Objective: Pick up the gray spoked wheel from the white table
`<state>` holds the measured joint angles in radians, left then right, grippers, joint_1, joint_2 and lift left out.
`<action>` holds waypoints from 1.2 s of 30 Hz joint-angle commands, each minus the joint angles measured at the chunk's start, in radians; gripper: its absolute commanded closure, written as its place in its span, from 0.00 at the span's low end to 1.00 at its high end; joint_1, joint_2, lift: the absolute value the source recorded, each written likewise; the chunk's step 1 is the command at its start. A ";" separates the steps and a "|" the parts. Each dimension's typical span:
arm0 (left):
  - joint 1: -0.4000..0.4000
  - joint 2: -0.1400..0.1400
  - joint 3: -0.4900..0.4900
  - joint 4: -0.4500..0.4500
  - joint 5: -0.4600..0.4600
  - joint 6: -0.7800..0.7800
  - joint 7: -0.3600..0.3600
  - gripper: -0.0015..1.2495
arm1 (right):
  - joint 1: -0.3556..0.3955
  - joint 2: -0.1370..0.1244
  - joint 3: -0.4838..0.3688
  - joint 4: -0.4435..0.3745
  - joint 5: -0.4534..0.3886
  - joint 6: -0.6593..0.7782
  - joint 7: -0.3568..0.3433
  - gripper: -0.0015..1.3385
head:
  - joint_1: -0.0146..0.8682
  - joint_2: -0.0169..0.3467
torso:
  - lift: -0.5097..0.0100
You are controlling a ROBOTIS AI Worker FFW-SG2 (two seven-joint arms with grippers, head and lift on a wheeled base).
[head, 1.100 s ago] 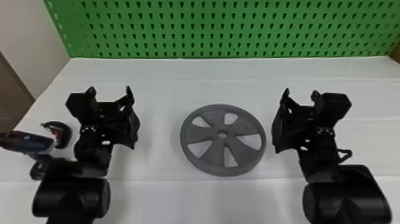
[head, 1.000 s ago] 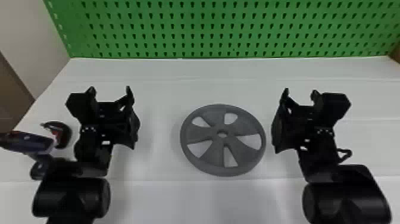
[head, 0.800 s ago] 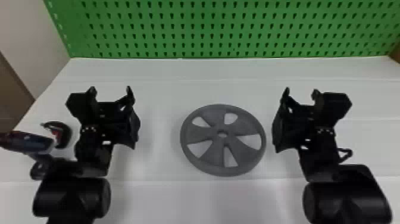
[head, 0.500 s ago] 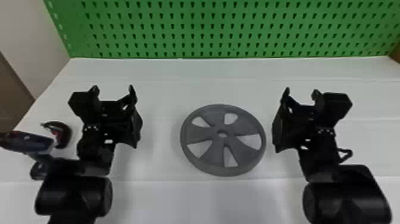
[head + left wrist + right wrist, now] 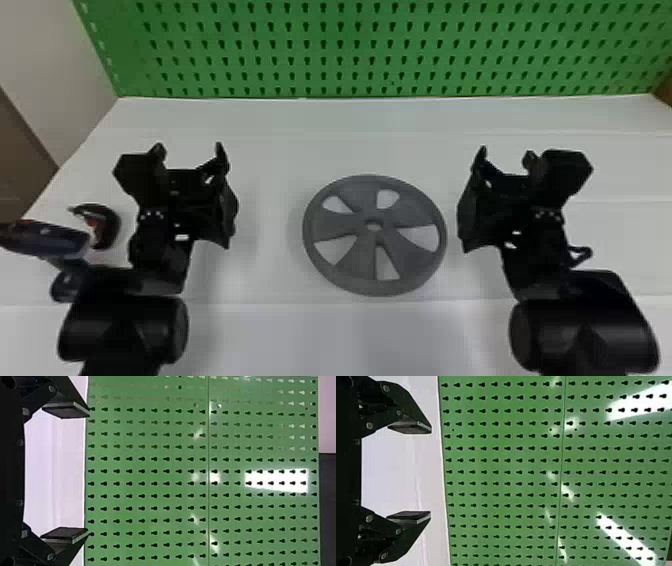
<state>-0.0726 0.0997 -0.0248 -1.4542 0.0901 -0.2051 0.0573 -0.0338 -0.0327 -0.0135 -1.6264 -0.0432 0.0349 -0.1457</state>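
My left gripper and right gripper: both have jaws apart. Wheel flat on surface, between them.

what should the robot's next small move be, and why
I'd angle the right gripper down and inward toward the gray wheel's nearer rim. The wheel lies flat on the white table, closer to that gripper than to the left one, while its open, empty jaws seem aimed ahead at the green pegboard.
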 commanded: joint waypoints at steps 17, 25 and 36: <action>0.002 0.000 0.003 0.000 0.008 0.001 -0.001 0.18 | -0.209 -0.046 0.004 -0.188 -0.050 0.715 0.000 0.37 | 0.89 0.17 | 0.79; -0.001 0.000 0.000 0.000 0.003 0.001 0.001 0.18 | -0.342 -0.101 0.020 -0.185 -0.119 0.997 0.000 0.37 | 0.89 0.17 | 0.79; -0.001 0.002 0.000 0.000 -0.003 0.001 -0.001 0.18 | -0.511 -0.161 0.023 -0.073 -0.290 1.269 0.000 0.37 | 0.89 0.17 | 0.79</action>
<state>-0.0723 0.1008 -0.0236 -1.4542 0.0901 -0.2043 0.0569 -0.4915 -0.1731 0.0087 -1.7471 -0.2676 1.2327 -0.1457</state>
